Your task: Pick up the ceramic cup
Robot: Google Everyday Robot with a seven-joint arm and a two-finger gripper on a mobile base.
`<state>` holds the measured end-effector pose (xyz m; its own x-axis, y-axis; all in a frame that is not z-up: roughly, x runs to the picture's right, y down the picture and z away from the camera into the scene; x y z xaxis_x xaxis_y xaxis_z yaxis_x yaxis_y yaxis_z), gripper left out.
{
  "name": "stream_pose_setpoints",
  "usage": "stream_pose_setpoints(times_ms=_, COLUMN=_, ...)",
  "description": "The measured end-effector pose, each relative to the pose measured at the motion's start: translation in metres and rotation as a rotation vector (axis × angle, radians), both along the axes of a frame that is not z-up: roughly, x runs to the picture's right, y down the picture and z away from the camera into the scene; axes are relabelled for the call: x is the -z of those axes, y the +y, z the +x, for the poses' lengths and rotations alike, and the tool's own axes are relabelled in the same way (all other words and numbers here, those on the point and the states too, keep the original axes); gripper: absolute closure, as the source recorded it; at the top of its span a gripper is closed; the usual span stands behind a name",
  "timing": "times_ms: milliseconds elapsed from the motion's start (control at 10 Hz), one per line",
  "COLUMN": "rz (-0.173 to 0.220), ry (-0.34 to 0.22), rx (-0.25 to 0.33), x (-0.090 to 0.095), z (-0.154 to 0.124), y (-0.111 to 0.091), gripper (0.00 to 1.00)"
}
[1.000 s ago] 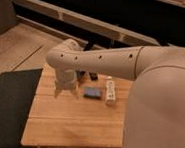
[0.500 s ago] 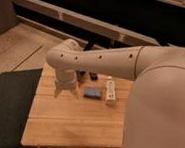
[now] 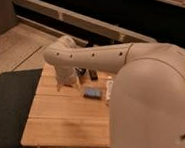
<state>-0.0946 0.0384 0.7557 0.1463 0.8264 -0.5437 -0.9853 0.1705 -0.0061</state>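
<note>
In the camera view, my arm (image 3: 103, 54) reaches across from the right and bends down at the wrist. My gripper (image 3: 64, 83) hangs well above the far left part of the wooden table (image 3: 70, 121), just inside the edge where the dark mat (image 3: 9, 109) lies. The gripper is partly open, with both fingers showing spread apart below the wrist.

I cannot pick out the ceramic cup. If it is on the table, I judge that it sits behind my wrist and forearm, close to the gripper. That is the main risk: with the cup masked by my own arm, a descent or a close could land off centre. It could clip the rim and tip the cup, or push it towards the table edge and the mat.

To the right of the gripper lie a flat blue-grey packet (image 3: 92, 92) and a slim white bottle (image 3: 108, 86), the latter partly hidden by my upper arm. A small dark object (image 3: 92, 73) sits just beyond them. A sideways sweep of the wrist could knock any of these.

The cup's heading and long axis do not show. An upright cup would have its axis vertical and its mouth up, but I cannot confirm that here.
</note>
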Motion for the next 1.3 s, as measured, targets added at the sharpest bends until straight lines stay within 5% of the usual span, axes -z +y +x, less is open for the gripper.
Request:
stream_pose_setpoints(times_ms=100, rz=0.028, ry=0.003, rx=0.012, x=-0.007, z=0.006, y=-0.016, gripper=0.35)
stream_pose_setpoints(times_ms=200, rz=0.100, ry=-0.007, rx=0.026, x=-0.012, z=0.018, y=-0.054, gripper=0.35)
stream_pose_setpoints(times_ms=400, rz=0.180, ry=-0.021, rx=0.006, x=-0.004, z=0.036, y=-0.092, gripper=0.35)
stream_pose_setpoints(times_ms=700, rz=0.265, ry=0.008, rx=-0.067, x=0.020, z=0.092, y=-0.125, gripper=0.35)
stream_pose_setpoints(times_ms=1100, rz=0.268, ry=0.010, rx=-0.075, x=0.021, z=0.092, y=-0.126, gripper=0.35)
stream_pose_setpoints(times_ms=1300, rz=0.238, ry=0.012, rx=-0.098, x=0.008, z=0.089, y=-0.116, gripper=0.35)
